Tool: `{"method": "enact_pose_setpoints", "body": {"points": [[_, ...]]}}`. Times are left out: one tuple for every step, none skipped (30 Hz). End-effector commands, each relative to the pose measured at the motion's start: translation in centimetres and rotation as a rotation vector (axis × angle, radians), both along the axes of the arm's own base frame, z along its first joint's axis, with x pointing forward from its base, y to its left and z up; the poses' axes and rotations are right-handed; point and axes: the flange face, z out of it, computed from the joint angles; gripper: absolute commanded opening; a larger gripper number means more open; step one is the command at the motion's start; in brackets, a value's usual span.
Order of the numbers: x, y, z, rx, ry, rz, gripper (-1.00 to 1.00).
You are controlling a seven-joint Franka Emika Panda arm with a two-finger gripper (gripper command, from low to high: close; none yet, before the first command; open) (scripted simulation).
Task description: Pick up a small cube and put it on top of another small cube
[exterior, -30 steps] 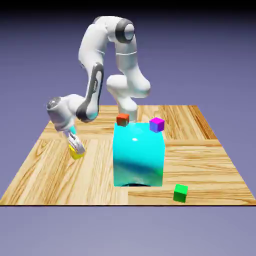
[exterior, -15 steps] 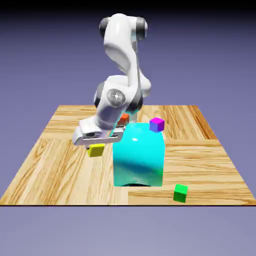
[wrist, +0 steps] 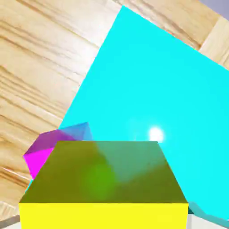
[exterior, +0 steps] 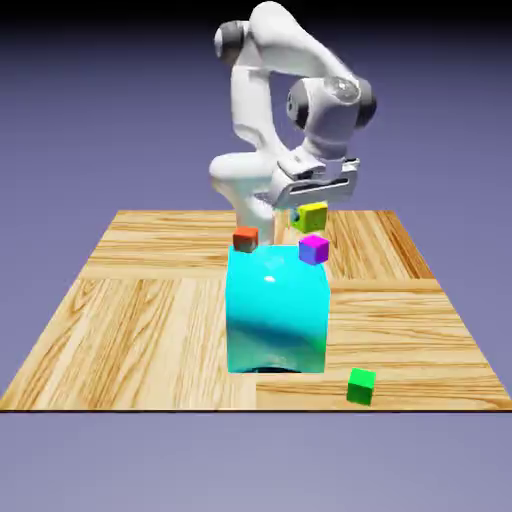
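My gripper [exterior: 310, 208] is shut on the tiny yellow cube [exterior: 312, 216] and holds it in the air, just above the purple-magenta cube [exterior: 314, 249]. That purple-magenta cube rests on the top right corner of the big glossy cyan block [exterior: 278, 310]. In the hand view the yellow cube [wrist: 103, 185] fills the bottom and hides the fingertips. Behind its left edge peeks the purple-magenta cube [wrist: 44, 150], sitting on the cyan block [wrist: 152, 89].
A red-orange cube [exterior: 245, 239] sits at the cyan block's top left corner. A green cube [exterior: 361, 385] lies near the wooden table's [exterior: 120, 320] front edge, right of the middle.
The arm has swung from the exterior view's left to the right and upward, carrying the yellow cube from beside the cyan block to a spot over the purple-magenta cube.
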Motion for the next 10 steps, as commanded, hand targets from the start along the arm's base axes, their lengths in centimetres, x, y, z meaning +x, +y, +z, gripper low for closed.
{"method": "enact_pose_setpoints", "body": {"points": [[0.0, 0.0, 0.0, -0.002, -0.001, 0.001, -1.0], [-0.1, -0.1, -1.5, -0.002, -0.001, 0.001, -1.0], [-0.3, -0.3, -2.9, -0.002, -0.001, 0.001, -1.0], [-0.5, -0.4, -4.4, -0.002, -0.001, 0.001, -1.0], [-0.8, -0.6, -5.8, -0.002, -0.001, 0.001, -1.0], [-1.1, -0.7, -6.8, -0.002, -0.001, 0.001, -1.0], [-1.1, -0.7, -6.8, -0.002, -0.001, 0.001, 1.0], [-1.1, -0.7, -6.8, -0.002, -0.001, 0.001, 1.0], [-0.7, -0.5, -5.4, -0.002, -0.001, 0.001, 1.0], [-0.5, -0.4, -4.0, -0.002, -0.001, 0.001, 1.0]]}}
